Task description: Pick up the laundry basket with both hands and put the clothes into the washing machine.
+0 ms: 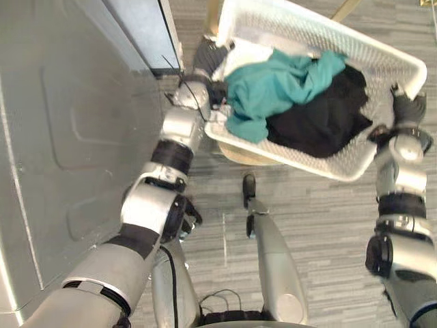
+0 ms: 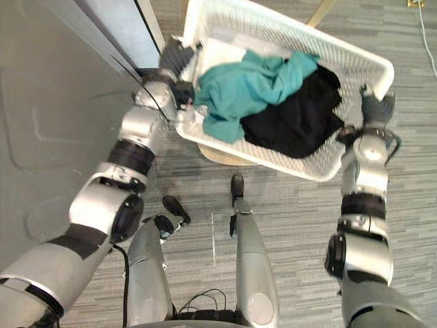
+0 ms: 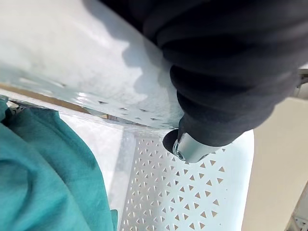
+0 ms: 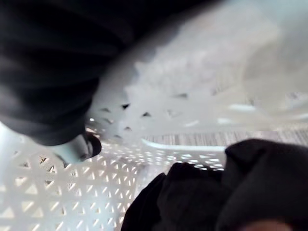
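grey striped floor (image 1: pixel 328 225), washing machine (image 1: pixel 75 137) on the left | white laundry basket (image 1: pixel 321 20) holds teal garment (image 1: pixel 280 85), black garment (image 1: pixel 328 113) | left hand (image 1: pixel 205 58), right hand (image 1: pixel 408 106) hooked over opposite end rims | lift both ends evenly so nothing spills

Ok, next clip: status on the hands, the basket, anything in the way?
Gripping opposite ends of laundry basket: left robot hand, right robot hand. Inside: teal garment, black garment. Below it: tan round surface.
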Robot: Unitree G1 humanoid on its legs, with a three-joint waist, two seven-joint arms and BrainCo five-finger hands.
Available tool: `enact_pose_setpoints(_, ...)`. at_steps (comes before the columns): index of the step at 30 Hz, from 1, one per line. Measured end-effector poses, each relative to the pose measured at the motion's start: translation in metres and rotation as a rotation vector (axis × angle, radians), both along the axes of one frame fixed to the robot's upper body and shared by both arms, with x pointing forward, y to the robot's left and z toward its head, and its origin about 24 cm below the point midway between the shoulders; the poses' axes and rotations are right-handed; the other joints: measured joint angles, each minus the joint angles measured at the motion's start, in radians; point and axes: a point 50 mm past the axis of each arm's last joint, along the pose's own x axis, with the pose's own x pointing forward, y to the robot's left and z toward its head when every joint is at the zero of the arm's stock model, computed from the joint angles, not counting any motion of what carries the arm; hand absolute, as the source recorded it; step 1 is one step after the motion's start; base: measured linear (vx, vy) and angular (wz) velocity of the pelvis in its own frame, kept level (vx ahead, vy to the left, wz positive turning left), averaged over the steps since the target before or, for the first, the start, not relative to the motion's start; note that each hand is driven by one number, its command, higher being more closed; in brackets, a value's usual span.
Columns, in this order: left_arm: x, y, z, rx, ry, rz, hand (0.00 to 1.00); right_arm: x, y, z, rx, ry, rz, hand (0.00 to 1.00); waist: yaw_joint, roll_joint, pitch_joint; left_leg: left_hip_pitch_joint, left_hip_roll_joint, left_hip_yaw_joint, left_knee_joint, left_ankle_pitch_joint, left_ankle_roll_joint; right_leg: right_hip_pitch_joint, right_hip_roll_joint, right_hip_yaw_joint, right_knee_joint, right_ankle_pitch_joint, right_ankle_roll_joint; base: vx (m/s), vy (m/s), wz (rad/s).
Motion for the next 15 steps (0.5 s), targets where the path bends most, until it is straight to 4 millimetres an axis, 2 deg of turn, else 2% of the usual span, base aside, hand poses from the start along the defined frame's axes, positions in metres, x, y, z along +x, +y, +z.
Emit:
enact_pose_setpoints(4, 0.001, 0.011, 0.007, -0.003, -0.008, 0.032, 1.0, 0.012, 0.01, 0.01, 0.004, 0.022, 0.034, 1.0, 0.005, 0.0, 0.0, -0.007, -0.002, 0.001, -0.009, 0.005, -0.001, -0.01, 0.0, -0.002, 0.001, 0.0, 0.0, 0.01, -0.004, 0.02)
enact_pose_setpoints(6, 0.001, 0.012, 0.009, -0.004, -0.008, 0.036, 1.0, 0.017, 0.01, 0.021, -0.017, 0.031, 0.034, 1.0, 0.001, 0.0, 0.0, -0.007, -0.019, 0.001, -0.031, 0.015, 0.0, -0.016, -0.011, -0.004, 0.001, 0.0, 0.0, 0.02, -0.004, 0.16)
enact_pose_setpoints(7, 0.002, 0.013, 0.012, -0.018, -0.005, 0.034, 1.0, 0.018, 0.012, 0.027, -0.032, 0.029, 0.037, 0.0, -0.001, 0.0, 0.0, -0.009, -0.031, 0.001, -0.046, 0.024, 0.001, -0.021, -0.019, -0.006, 0.001, 0.0, 0.0, 0.01, 0.005, 0.16)
enact_pose_setpoints(8, 0.002, 0.013, 0.013, -0.025, -0.003, 0.034, 1.0, 0.019, 0.012, 0.031, -0.041, 0.029, 0.037, 0.0, -0.003, 0.0, 0.0, -0.01, -0.036, 0.002, -0.052, 0.028, 0.003, -0.025, -0.02, -0.006, 0.001, 0.0, 0.0, 0.0, 0.003, 0.16)
enact_pose_setpoints(9, 0.003, 0.014, 0.016, -0.048, 0.001, 0.031, 0.0, 0.021, 0.013, 0.04, -0.043, 0.03, 0.034, 0.0, -0.005, 0.0, 0.0, -0.017, -0.042, 0.001, -0.061, 0.035, 0.003, -0.032, -0.027, -0.008, -0.002, 0.0, 0.0, -0.01, -0.006, 0.11)
enact_pose_setpoints(11, 0.004, 0.017, 0.02, -0.113, 0.012, 0.019, 0.0, 0.025, 0.015, 0.052, -0.035, 0.038, 0.034, 0.0, -0.009, 0.001, 0.0, -0.023, -0.052, 0.003, -0.083, 0.049, 0.0, -0.036, -0.034, -0.012, -0.021, 0.007, -0.009, -0.03, -0.009, 0.11)
enact_pose_setpoints(15, 0.006, 0.022, 0.022, -0.21, 0.028, 0.002, 0.0, 0.029, 0.02, 0.063, -0.048, 0.061, 0.04, 0.0, -0.015, 0.002, 0.0, -0.03, -0.051, 0.0, -0.096, 0.057, -0.005, -0.035, -0.033, -0.024, -0.038, 0.013, -0.015, -0.03, -0.015, 0.04)
